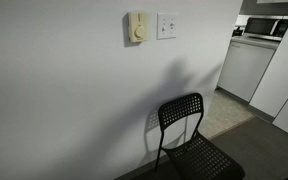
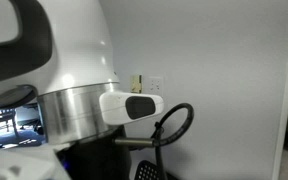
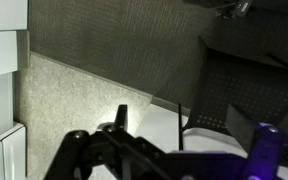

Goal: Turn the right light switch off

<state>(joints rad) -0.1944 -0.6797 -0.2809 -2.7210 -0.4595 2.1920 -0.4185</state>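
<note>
Right light switch [image 1: 166,25] is mounted high on the white wall [image 1: 64,90], just right of a cream dial box [image 1: 136,27], above a black chair [image 1: 189,140]. The gripper [image 3: 169,165] is set wide open. The wrong rocker or the dial box could be pressed by a misaligned approach.
</note>
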